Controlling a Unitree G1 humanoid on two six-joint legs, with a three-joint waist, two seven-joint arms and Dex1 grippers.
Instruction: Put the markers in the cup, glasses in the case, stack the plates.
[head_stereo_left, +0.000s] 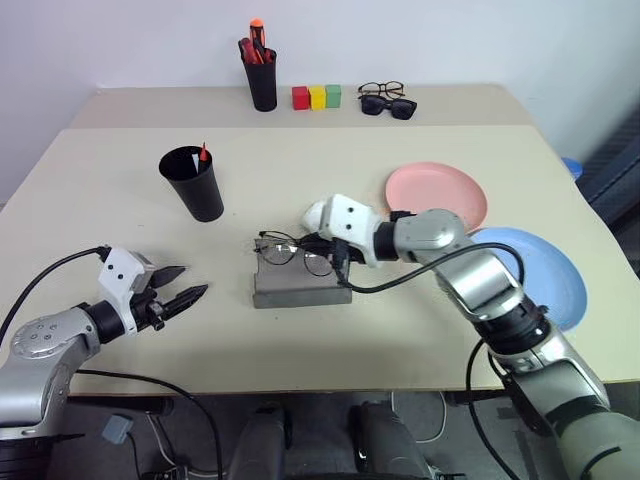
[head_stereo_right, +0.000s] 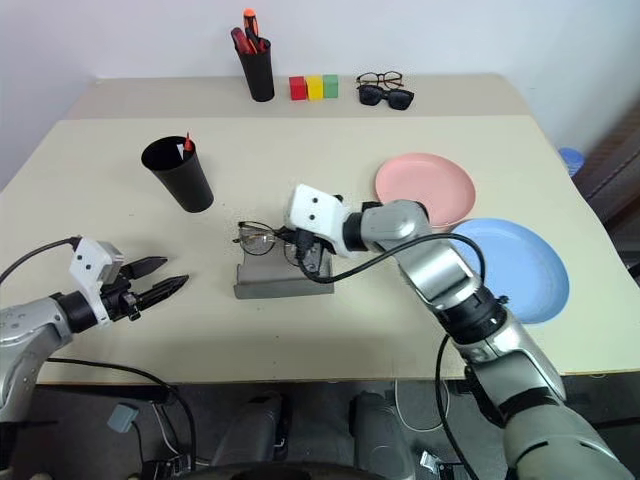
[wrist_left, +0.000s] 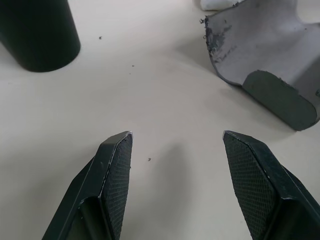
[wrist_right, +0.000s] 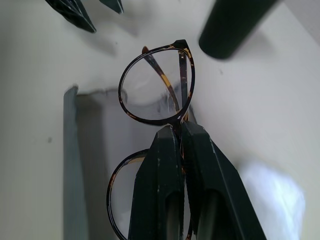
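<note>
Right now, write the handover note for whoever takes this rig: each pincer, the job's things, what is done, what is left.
Right pincer: shut on the bridge of the glasses, holding them over the grey case mid-table.
Left pincer: open, empty, low over the table, to the left of the case.
Cup: upright behind and left of the case, a red marker tip showing at its rim; the second marker cannot be confirmed.
Plates: pink plate and blue plate lie side by side on the right, unstacked.
Left: glasses into the case, stack the plates.
</note>
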